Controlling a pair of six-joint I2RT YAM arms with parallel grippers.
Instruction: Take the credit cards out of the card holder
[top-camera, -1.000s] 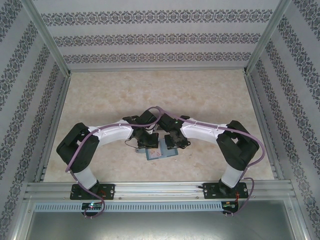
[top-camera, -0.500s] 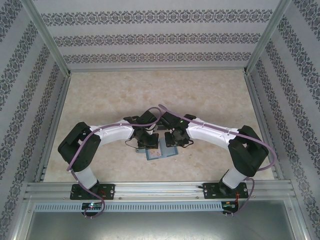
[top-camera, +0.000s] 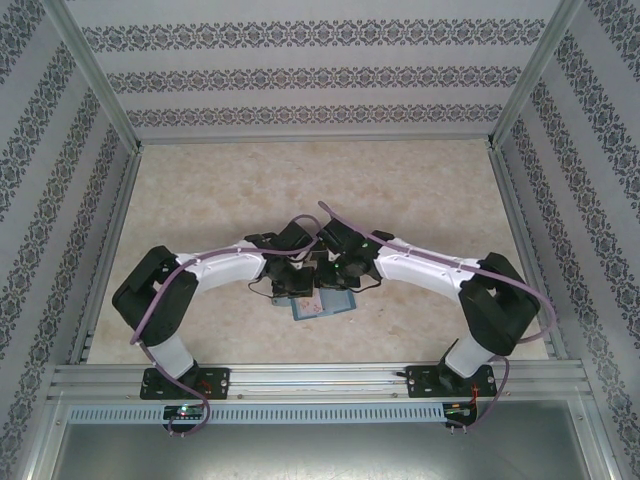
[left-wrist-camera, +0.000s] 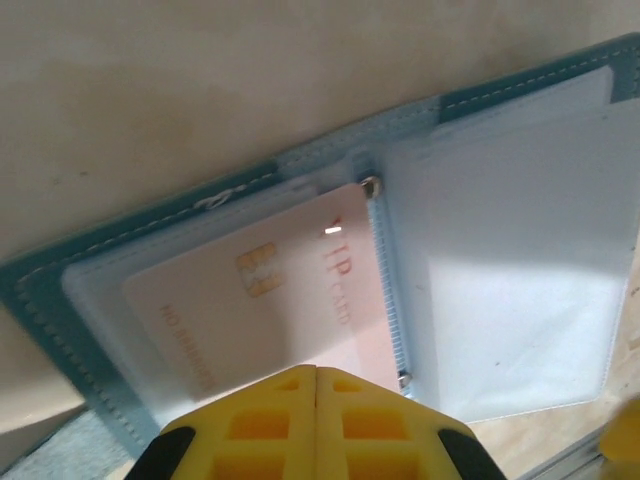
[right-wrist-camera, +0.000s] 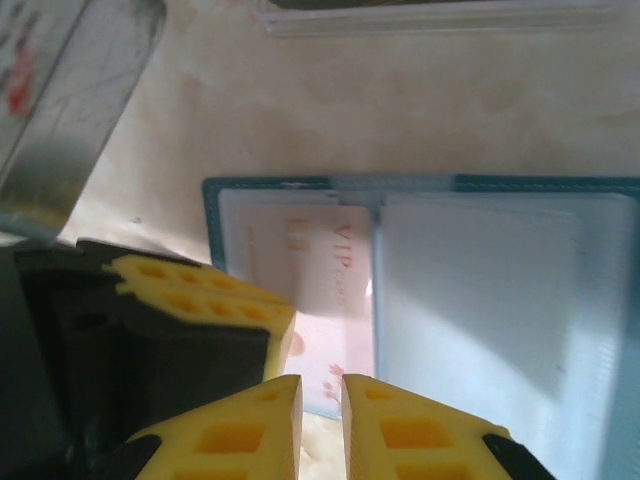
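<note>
**OPEN CARD HOLDER AT NEAR CENTRE OF TABLE**

Beige table (top-camera: 420, 200), enclosed by patterned walls (top-camera: 320, 75). Left arm (top-camera: 225, 268) and right arm (top-camera: 420, 268) bent inward, meeting above near centre. Beneath them, card holder (right-wrist-camera: 480, 300) lying flat and open, teal border, clear pockets facing up. In left panel, credit card (left-wrist-camera: 270, 300) tucked into its pocket: pale pink, gold chip, "VIP" print. Left gripper (left-wrist-camera: 316, 385) fully closed, yellow fingers pressed together over near edge of card pocket. Right gripper (right-wrist-camera: 320, 385) just beside it to the right, jaws at a slim gap above near edge of holder. Cannot tell whether anything pinched.
</note>
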